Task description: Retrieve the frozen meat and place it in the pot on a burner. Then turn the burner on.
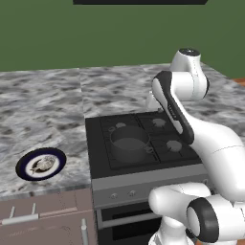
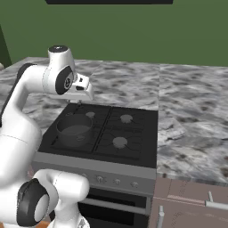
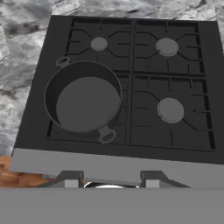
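Observation:
The frozen meat (image 1: 44, 163) is a small pale mottled lump lying on a dark-blue-rimmed plate (image 1: 24, 168) on the counter left of the stove. The dark grey pot (image 1: 129, 142) (image 2: 74, 129) (image 3: 83, 101) stands empty on the front left burner of the black cooktop (image 3: 131, 131). The other burners (image 3: 170, 110) (image 3: 167, 47) (image 3: 99, 43) are bare. My gripper (image 2: 81, 99) (image 3: 111, 180) hangs above the front edge of the cooktop, looking down over the stove. Its fingers (image 3: 72, 179) stand apart with nothing between them.
Marble counter (image 1: 43, 110) (image 2: 196, 116) runs on both sides of the stove. A row of knobs (image 2: 109, 180) (image 1: 122, 194) sits on the grey front panel. Drawers with bar handles (image 1: 19, 219) (image 2: 218, 204) lie below the counter. A dark hood (image 2: 109, 1) hangs above.

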{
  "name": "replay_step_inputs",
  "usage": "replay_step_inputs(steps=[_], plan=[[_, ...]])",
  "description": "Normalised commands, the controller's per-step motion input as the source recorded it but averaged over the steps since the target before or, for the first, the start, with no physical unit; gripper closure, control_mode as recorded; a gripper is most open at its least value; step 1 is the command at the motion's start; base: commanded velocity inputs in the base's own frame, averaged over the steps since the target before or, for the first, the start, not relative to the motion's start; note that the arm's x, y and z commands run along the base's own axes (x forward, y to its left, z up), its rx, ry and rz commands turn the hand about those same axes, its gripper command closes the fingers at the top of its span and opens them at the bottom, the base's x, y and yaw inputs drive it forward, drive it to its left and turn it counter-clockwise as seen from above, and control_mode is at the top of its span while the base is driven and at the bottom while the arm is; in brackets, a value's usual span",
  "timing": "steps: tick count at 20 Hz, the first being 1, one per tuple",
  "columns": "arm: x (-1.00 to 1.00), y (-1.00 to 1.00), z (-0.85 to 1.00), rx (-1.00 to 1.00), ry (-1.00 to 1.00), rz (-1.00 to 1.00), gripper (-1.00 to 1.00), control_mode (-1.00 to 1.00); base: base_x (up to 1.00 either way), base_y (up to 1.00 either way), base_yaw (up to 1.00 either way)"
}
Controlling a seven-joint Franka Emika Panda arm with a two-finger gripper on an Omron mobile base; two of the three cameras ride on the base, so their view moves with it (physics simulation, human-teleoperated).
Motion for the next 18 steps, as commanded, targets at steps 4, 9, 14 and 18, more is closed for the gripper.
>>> replay_step_inputs(steps=[4,9,14,18], plan=[[0.00,0.17,0.00,0.00,0.00,-0.04,-1.00,-1.00,0.00,0.00,0.00],[-0.02,0.12,0.00,0.01,0.03,-0.06,-1.00,-1.00,0.00,0.00,0.00],[-0.01,0.09,0.00,0.01,0.01,0.00,-1.00,-1.00,0.00,0.00,0.00],[0.00,0.38,-0.01,0.00,0.00,-0.03,-1.00,-1.00,0.00,0.00,0.00]])
